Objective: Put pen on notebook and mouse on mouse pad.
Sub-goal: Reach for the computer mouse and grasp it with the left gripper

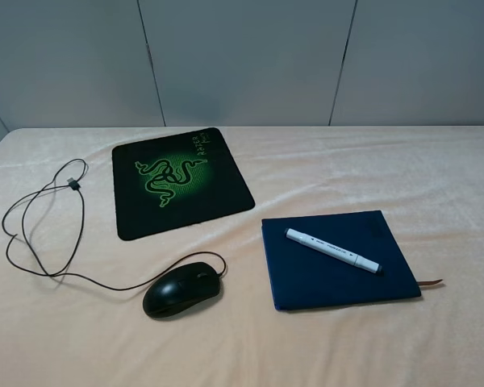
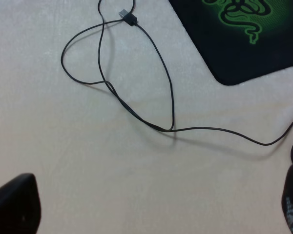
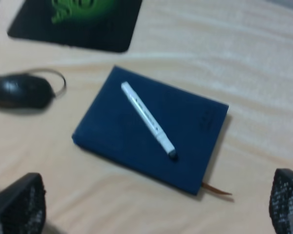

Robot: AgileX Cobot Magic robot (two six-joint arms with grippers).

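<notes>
Exterior high view is showing one pen (image 1: 332, 251) lying on the one notebook (image 1: 302, 278). Its long axis is running diagonally across the cover, with the dark-tipped end pointing toward the notebook's ribbon (image 1: 431, 282) corner. One mouse (image 1: 181, 290) is sitting on the cloth (image 1: 347, 177) left of the notebook, apart from it, with its cable end pointing toward the notebook. One mouse pad (image 1: 137, 214) is lying farther back on that side, clear of the mouse. Neither gripper is appearing in this view (only the wrist views catch them). The left gripper (image 2: 156, 200) is hanging with fingers spread wide and gripping nothing, the mouse cable (image 2: 171, 97) and its USB plug (image 2: 128, 17) lying before it. The right gripper (image 3: 154, 200) is hovering above the notebook, likewise wide and empty.
</notes>
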